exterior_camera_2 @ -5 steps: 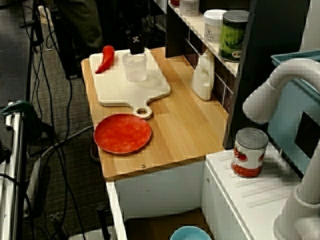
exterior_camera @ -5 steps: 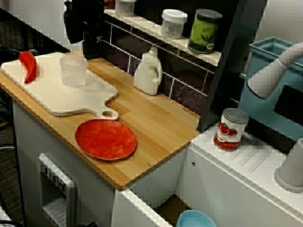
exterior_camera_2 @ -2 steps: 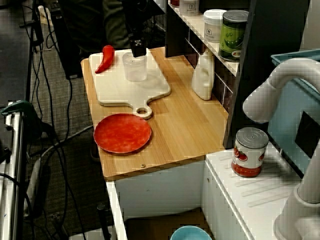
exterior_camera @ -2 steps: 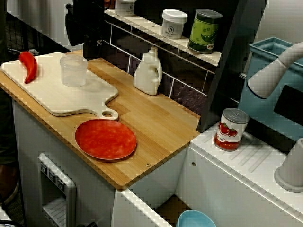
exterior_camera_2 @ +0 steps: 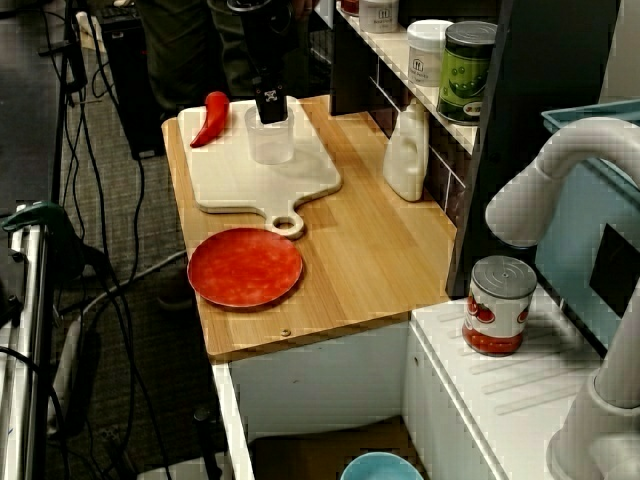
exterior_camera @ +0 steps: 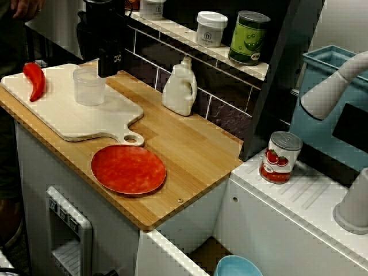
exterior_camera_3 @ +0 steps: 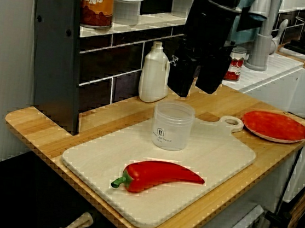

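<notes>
remote station log, one arm, items as i see them.

1. gripper: black, two-fingered, hanging from above. in the low view from the board end the fingers stand parted with a narrow gap between them. nothing sits in that gap, so i log the jaws as released and empty. the tips hang just above the clear cup, toward its shelf side, with a sliver of counter showing between tips and rim. in the view from the sink end the gripper overlaps the cup's far rim, and i cannot tell contact from there. in the view from the counter's front the gripper overlaps the cup's right rim.

2. clear cup: upright on the cutting board, mouth up, nothing visible inside. also logged at and.

3. cutting board: pale, with a handle loop, flat on the wooden counter.

4. red pepper: lying on the board, apart from the cup, on the side away from the shelf. also at.

5. red plate: on the counter, just past the board's handle.

6. white bottle: upright against the tiled wall, near the cup but off the board.

7. tomato can: upright on the white drainer, well apart from the gripper.

8. green can and white jar: side by side on the shelf.
</notes>
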`<state>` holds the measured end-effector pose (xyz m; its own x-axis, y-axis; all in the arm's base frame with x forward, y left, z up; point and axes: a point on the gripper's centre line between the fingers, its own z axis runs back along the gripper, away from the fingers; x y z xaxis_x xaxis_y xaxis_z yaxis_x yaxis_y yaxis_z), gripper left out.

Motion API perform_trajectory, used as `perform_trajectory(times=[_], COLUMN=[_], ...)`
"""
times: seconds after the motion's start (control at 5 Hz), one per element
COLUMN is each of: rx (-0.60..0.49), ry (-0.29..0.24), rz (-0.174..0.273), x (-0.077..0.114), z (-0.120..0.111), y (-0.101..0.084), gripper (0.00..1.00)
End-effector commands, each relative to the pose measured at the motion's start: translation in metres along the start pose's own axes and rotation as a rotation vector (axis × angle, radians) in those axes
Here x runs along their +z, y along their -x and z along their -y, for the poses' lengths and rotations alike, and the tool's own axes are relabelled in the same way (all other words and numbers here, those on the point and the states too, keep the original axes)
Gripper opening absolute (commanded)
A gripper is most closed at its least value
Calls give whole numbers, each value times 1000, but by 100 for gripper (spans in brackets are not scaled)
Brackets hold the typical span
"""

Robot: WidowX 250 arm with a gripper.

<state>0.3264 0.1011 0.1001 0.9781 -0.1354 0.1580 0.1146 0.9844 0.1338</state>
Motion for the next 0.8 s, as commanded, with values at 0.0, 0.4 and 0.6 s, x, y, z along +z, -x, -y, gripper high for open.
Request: perform_trajectory(times=[0.0, 0.4, 0.6], rx=[-6, -9, -6], ry=[-27, -34, -39], rz=[39, 34, 33], x=[12, 5, 1], z=[-4, -4, -5], y=[7, 7, 5], gripper=[100, 100, 100])
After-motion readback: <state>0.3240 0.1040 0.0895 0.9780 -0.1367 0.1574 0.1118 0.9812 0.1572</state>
